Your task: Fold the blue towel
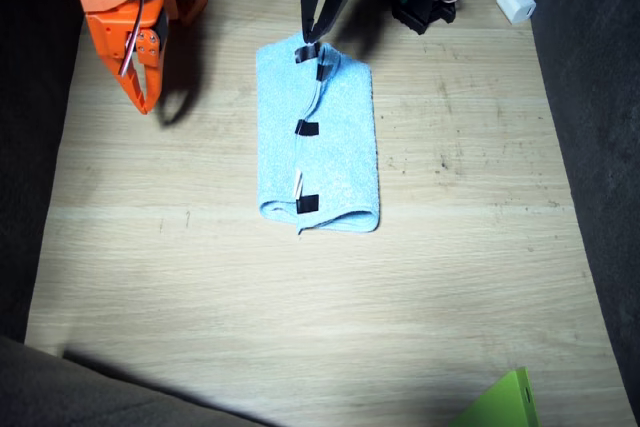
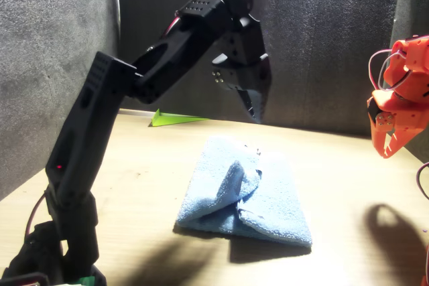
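The blue towel (image 1: 318, 137) lies folded lengthwise near the desk's (image 1: 450, 277) far edge, about midway across, with 3 black tape marks (image 1: 307, 128) along its seam. The left pincer (image 1: 318, 29), jaws closed and empty, hangs just above the towel's far end. The right pincer (image 1: 143, 87) hovers slightly open, holding nothing, near the far corner, well apart from the towel.

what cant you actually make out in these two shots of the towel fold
- Fixed view: the left gripper covers the far end of the blue towel; whether it touches the cloth is unclear there, though the front view shows it above the towel.
- Both views: left gripper's jaw gap is too dark to read.
- Fixed view: the lime-green piece is cut off by the bottom edge.
- Front view: the right gripper is cropped at the picture's edge.
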`<state>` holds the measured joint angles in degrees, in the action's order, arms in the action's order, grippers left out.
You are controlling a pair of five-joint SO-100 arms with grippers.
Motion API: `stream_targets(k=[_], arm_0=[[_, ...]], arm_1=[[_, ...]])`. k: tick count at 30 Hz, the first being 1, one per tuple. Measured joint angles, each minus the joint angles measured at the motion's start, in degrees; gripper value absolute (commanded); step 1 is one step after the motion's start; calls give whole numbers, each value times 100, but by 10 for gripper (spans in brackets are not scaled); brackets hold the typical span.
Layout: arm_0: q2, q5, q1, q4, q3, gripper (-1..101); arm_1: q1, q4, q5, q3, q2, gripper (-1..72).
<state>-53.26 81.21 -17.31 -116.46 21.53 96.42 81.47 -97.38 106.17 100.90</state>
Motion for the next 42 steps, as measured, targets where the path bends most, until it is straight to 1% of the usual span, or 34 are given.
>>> stream_targets(k=[3, 8, 10, 14, 19, 32, 41, 42], arm_0=[[-308, -202, -229, 220, 896, -5], [-1828, -272, -308, 1714, 3683, -5], [-1995, -378, -299, 1898, 4359, -5], [-2197, -483, -167, 2285, 5142, -5], [-2391, -580, 35, 2540, 5599, -5], [-2320, -598, 562, 2522, 5634, -4], [-1670, -132, 1406, 2452, 5467, -4], [-1564, -97, 1521, 2285, 5396, -4]], arm_1=[[-141, 0, 79, 0, 88, 0], [-97, 18, 114, 0, 114, 0], [-132, 9, 114, 0, 114, 0], [-97, 0, 79, 0, 114, 0], [-105, 18, 79, 0, 114, 0], [-105, 18, 114, 0, 220, 0], [-105, 79, 114, 0, 316, 0], [-105, 88, 114, 0, 369, 0]])
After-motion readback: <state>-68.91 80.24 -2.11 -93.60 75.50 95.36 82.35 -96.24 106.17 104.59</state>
